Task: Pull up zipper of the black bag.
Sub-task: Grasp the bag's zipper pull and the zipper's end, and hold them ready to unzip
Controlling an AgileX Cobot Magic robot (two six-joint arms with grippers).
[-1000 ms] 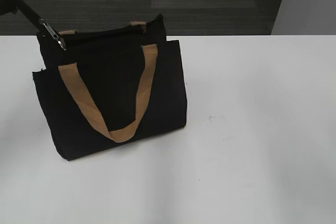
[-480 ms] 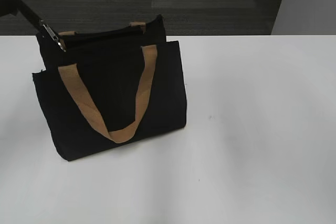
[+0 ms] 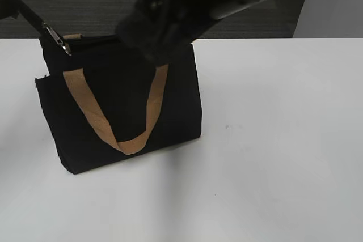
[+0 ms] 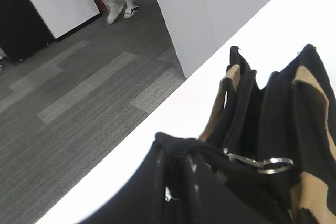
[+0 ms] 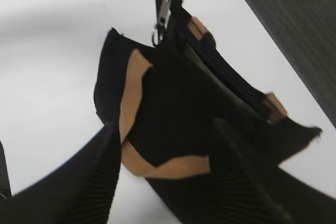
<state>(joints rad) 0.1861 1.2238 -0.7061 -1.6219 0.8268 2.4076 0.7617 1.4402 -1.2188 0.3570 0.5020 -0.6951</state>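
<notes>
— Right wrist view: your right gripper (image 5: pixel 168 177) hangs spread and empty above the black bag (image 5: pixel 178 103); is anything zipped?

— Hardly. The zipper (image 5: pixel 220 85) gapes ahead of those fingers, its pull (image 5: pixel 164 14) at the far end. Your left gripper (image 4: pixel 181 182) touches that end; pinching or not, I cannot tell.

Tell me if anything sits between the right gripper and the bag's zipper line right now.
Nothing visible does. In the right wrist view the right gripper is open above the black bag, with only air between its fingers and the fabric. The zipper runs along the open top rim, unobstructed; its metal pull sits at the far end.
</notes>
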